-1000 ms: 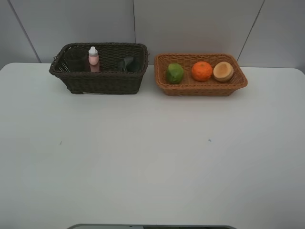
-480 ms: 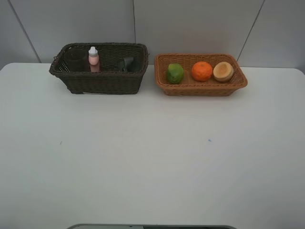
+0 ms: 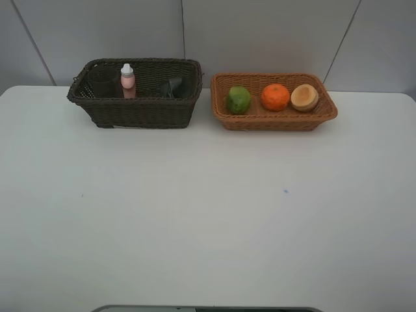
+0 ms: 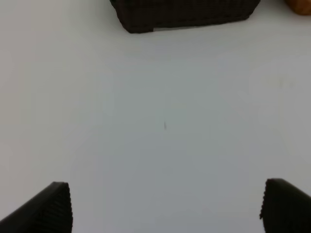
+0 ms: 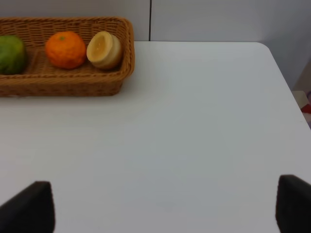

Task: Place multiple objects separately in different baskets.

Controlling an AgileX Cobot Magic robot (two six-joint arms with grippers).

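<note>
Two rectangular wicker baskets noted at the far edge of the white table (image 3: 208, 214), side by side, close but not touching. Deep dark brown basket (image 3: 136, 97) holding an upright pink bottle with white cap (image 3: 127, 78), a dark translucent cup (image 3: 101, 82) toward its outer end and a dark grey item (image 3: 173, 87) toward its inner end; shape of the grey item not clear. Shallow orange-tan basket (image 3: 273, 117) holding, in a row, a green round fruit (image 3: 238, 99), an orange mandarin (image 3: 275, 97) and a pale tan rounded item (image 3: 304, 97) lying on its side.

Neither arm visible in the high view; both grippers seen only in their wrist views.

Left gripper (image 4: 165, 206): jaws spread wide, nothing between them, only two black ribbed fingertips (image 4: 48, 211) showing. Dark basket wall (image 4: 184, 14) well ahead of this gripper, contents not visible from here; a sliver of the orange-tan basket ahead and to one side.

Right gripper (image 5: 160, 208): jaws likewise wide apart, holding nothing, black fingertips (image 5: 29, 208) over bare table. Orange-tan basket (image 5: 68, 82) well ahead and off toward the left arm's side. Contents plainer here than from above: green fruit (image 5: 10, 54), mandarin (image 5: 65, 49), and the tan item (image 5: 104, 49) with a flat pale face turned sideways. Dark basket outside this view.
</note>
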